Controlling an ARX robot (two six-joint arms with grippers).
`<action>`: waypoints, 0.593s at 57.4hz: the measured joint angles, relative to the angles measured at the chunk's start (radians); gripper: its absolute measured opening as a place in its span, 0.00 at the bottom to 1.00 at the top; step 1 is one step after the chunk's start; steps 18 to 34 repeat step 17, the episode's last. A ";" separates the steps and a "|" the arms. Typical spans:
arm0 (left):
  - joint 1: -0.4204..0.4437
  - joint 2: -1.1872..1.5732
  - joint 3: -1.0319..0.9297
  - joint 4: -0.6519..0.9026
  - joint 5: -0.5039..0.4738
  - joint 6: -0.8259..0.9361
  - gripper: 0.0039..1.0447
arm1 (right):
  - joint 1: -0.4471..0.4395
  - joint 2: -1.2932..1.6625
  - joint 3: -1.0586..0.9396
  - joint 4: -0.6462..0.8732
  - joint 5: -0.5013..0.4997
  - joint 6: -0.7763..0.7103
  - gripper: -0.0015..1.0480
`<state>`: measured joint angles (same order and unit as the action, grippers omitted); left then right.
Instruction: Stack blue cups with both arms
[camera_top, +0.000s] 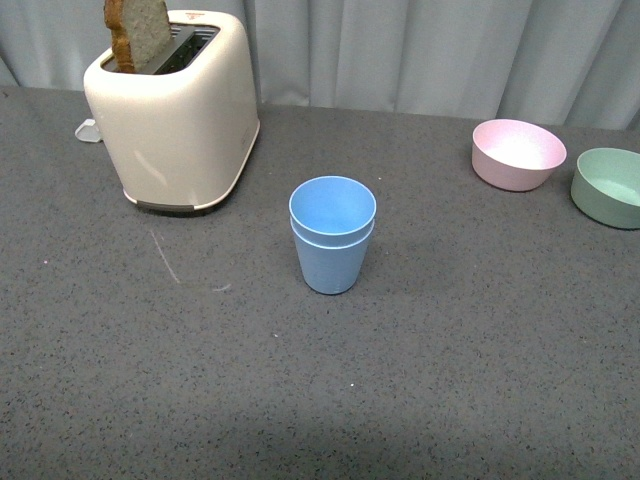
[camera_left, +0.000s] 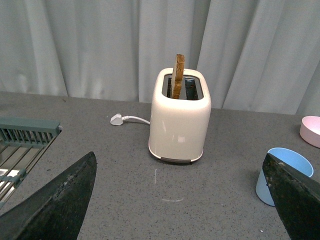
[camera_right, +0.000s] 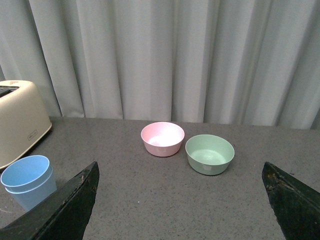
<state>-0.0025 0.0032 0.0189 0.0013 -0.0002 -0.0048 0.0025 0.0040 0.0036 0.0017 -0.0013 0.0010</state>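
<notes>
The two blue cups (camera_top: 332, 235) stand nested, one inside the other, upright at the middle of the dark grey table. No arm shows in the front view. In the left wrist view the stack (camera_left: 280, 174) sits partly behind one finger; the left gripper (camera_left: 182, 200) is open and empty, pulled back from it. In the right wrist view the stack (camera_right: 29, 180) stands off to one side, beside a finger; the right gripper (camera_right: 182, 200) is open and empty, apart from it.
A cream toaster (camera_top: 178, 110) with a slice of toast stands at the back left, its plug (camera_left: 117, 119) beside it. A pink bowl (camera_top: 518, 153) and a pale green bowl (camera_top: 610, 186) sit at the back right. A grey-green rack (camera_left: 22, 145) lies off to the left. Curtains hang behind.
</notes>
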 joint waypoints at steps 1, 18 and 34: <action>0.000 0.000 0.000 0.000 0.000 0.000 0.94 | 0.000 0.000 0.000 0.000 0.000 0.000 0.91; 0.000 0.000 0.000 0.000 0.000 0.000 0.94 | 0.000 0.000 0.000 0.000 0.000 0.000 0.91; 0.000 0.000 0.000 0.000 0.000 0.000 0.94 | 0.000 0.000 0.000 0.000 0.000 0.000 0.91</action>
